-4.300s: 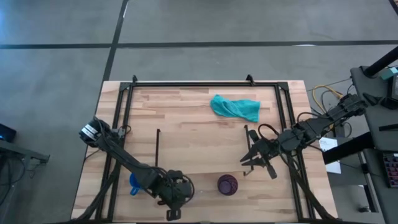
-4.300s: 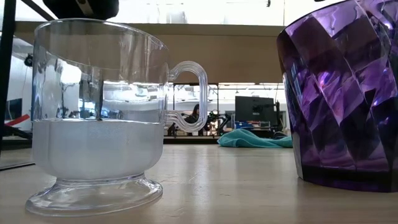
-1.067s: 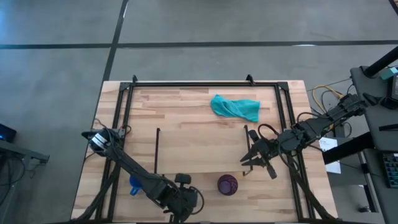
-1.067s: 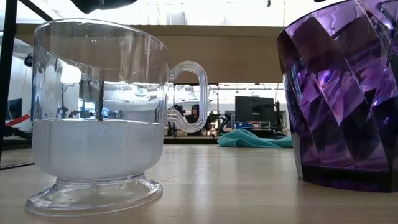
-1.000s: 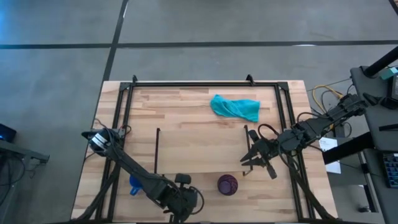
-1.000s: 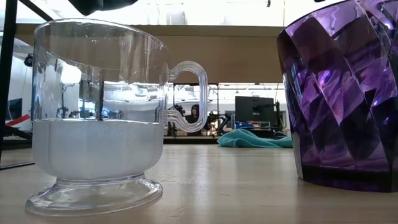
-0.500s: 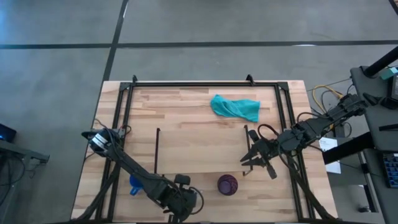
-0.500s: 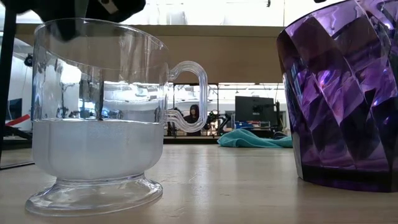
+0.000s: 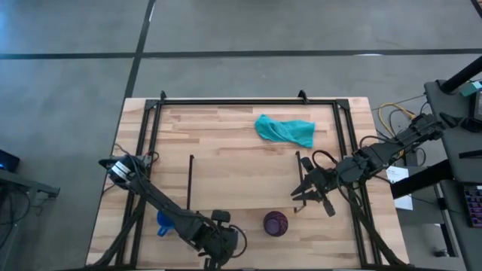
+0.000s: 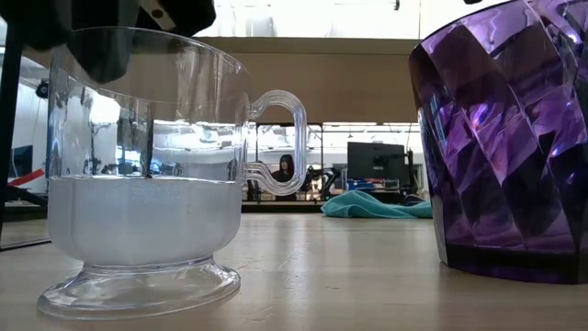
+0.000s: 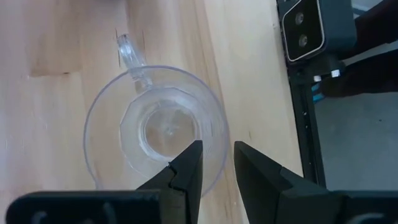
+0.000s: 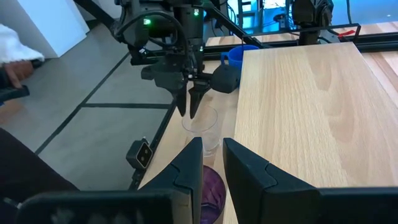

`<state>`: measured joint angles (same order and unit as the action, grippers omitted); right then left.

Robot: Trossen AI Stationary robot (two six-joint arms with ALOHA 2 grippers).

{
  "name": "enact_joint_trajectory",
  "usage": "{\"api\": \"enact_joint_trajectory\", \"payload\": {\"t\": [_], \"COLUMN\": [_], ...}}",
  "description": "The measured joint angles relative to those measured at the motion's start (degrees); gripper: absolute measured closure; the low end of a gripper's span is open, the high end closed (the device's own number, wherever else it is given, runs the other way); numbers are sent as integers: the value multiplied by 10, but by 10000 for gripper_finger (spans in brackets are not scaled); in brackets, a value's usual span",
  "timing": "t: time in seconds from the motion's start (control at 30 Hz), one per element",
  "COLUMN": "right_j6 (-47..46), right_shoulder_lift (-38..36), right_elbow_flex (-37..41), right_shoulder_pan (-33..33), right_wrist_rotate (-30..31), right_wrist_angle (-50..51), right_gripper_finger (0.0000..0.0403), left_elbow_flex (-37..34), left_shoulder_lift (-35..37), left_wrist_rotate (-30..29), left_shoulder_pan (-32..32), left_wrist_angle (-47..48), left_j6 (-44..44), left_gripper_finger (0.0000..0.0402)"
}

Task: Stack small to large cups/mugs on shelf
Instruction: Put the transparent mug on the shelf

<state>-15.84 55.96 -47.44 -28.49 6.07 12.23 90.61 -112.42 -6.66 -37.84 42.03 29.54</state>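
Hovering directly above the small clear glass cup (image 11: 155,127) at the table's near edge, the left gripper (image 11: 216,163) points down at a slant, fingers slightly parted astride the rim opposite the handle. The right gripper (image 9: 307,193), fingers slightly apart, waits well off.

Robotics lab: monitor (image 10: 378,158), concrete floor (image 9: 241,45)

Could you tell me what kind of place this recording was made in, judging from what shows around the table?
Most likely a robotics lab or workshop. The wooden table stands on a bare concrete floor, the low view shows a computer monitor in the room behind, and cables and equipment sit beside the right arm.
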Motion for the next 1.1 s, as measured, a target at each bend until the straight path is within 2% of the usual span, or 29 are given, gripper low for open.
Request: {"api": "enact_joint_trajectory", "payload": {"t": [0.33, 0.57, 0.87, 0.97, 1.1], "right_j6": [0, 0, 3, 6, 9], "right_shoulder_lift": [0, 0, 0, 0, 0], "right_elbow_flex": [0, 0, 0, 0, 0], "right_shoulder_pan": [0, 0, 0, 0, 0], "right_wrist_rotate": [0, 0, 0, 0, 0], "right_wrist_angle": [0, 0, 0, 0, 0], "right_gripper_finger": [344, 344, 344, 344, 344], "left_elbow_flex": [-18, -29, 15, 52, 109], "left_shoulder_lift": [0, 0, 12, 17, 18], "left_wrist_rotate": [0, 1, 3, 4, 6], "left_shoulder_pan": [0, 1, 1, 1, 1], "left_wrist_angle": [-40, -40, -31, 7, 126], "left_j6": [0, 0, 0, -4, -4], "left_gripper_finger": [327, 392, 400, 401, 401]}}
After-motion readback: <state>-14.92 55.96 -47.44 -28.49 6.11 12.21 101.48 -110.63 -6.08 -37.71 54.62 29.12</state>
